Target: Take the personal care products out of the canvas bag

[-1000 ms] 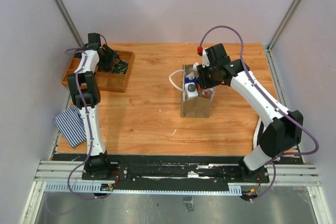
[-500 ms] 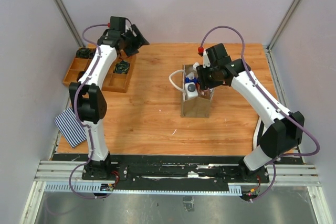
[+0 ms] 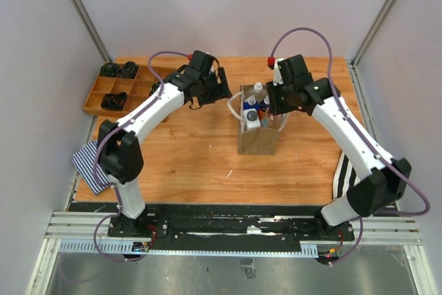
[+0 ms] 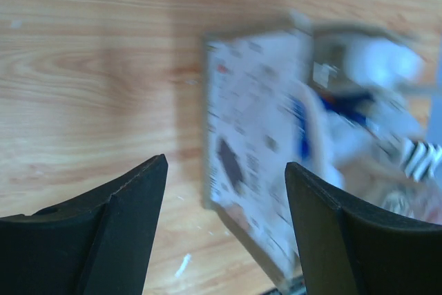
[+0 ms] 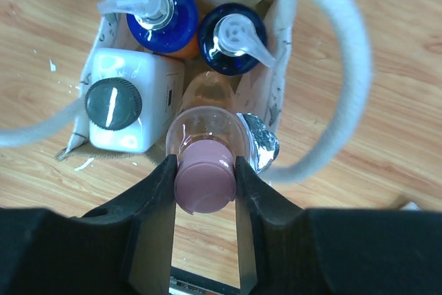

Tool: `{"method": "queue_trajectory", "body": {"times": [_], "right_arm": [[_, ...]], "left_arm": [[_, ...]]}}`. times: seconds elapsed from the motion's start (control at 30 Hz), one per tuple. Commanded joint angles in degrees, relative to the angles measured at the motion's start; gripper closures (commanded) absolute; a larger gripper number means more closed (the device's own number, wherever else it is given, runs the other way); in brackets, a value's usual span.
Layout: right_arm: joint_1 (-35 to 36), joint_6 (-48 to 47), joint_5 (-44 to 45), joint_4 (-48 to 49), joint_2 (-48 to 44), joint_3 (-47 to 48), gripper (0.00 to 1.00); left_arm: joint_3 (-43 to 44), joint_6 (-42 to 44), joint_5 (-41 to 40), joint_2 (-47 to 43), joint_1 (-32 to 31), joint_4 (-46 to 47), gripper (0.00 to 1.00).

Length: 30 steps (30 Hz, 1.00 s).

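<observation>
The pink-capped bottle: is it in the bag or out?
In. The bottle stands inside the bag beside other bottles, the right end effector shut on its cap.

Soft, even overhead light leaves only faint shadows on the table (image 3: pixel 193 150), the canvas bag (image 4: pixel 255 150) is smeared with blur in the left wrist view, and the right wrist view is sharp, with glare on the clear pink-capped bottle (image 5: pixel 205 183) and the white rectangular bottle (image 5: pixel 148 81).

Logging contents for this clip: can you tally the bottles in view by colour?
1 white rectangular bottle
2 blue bottles
1 clear pink-capped bottle
1 clear white-capped bottle
Total: 5
</observation>
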Motion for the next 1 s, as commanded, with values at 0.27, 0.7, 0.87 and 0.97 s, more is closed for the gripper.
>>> {"method": "queue_trajectory", "body": {"times": [0.27, 0.7, 0.87, 0.97], "right_arm": [[-8.55, 1.09, 15.57, 5.39, -13.54, 12.43, 0.99], [-17.83, 4.13, 10.92, 9.08, -14.85, 7.58, 0.99], [-19.07, 5.07, 7.92, 10.91, -12.52, 0.76, 0.99], [-19.12, 5.25, 7.84, 12.47, -11.73, -3.31, 0.97]], "left_arm": [[7.55, 6.95, -15.48, -5.81, -20.64, -6.94, 0.25], [21.67, 10.08, -31.18, -3.30, -29.24, -14.10, 0.24], [26.74, 10.83, -25.80, 3.81, -29.19, -16.46, 0.21], [26.80, 9.32, -26.64, 7.94, -29.22, -18.13, 0.21]]}}
